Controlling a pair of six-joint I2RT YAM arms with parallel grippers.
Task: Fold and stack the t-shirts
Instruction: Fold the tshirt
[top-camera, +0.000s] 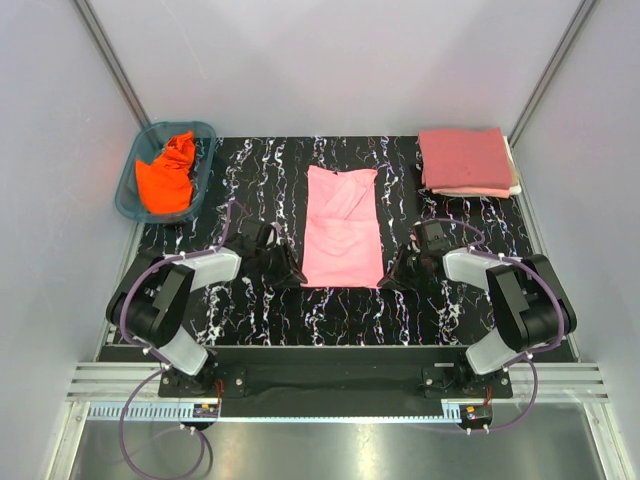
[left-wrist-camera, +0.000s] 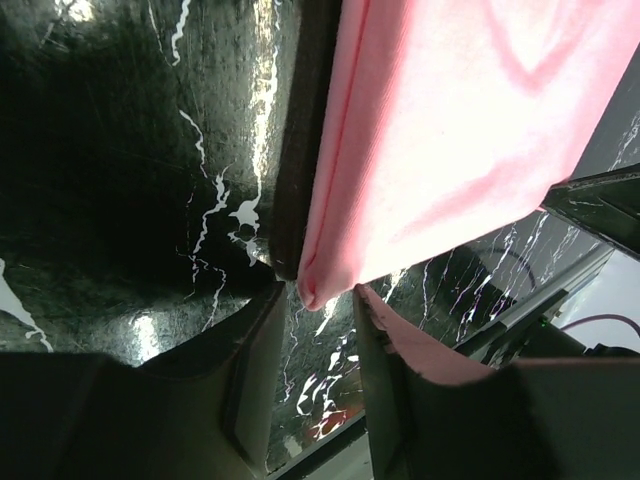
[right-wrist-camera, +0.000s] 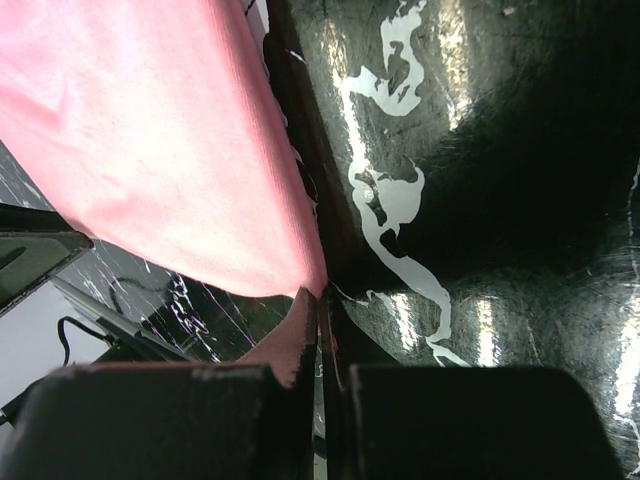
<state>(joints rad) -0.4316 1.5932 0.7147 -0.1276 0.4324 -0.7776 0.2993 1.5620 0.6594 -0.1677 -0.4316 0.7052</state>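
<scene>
Left end effector gapes at a near corner of the light pink t-shirt; right end effector pinches the other.

the gripper has its jaws pressed almost together on the corner of the pink shirt, which spreads up and left over the black, white-veined table.

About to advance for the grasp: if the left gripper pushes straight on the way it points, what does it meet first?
The near-left corner of the light pink t-shirt. It lies right at the fingertips of the open left gripper, in line with the gap. Whether they already touch is unclear.
</scene>
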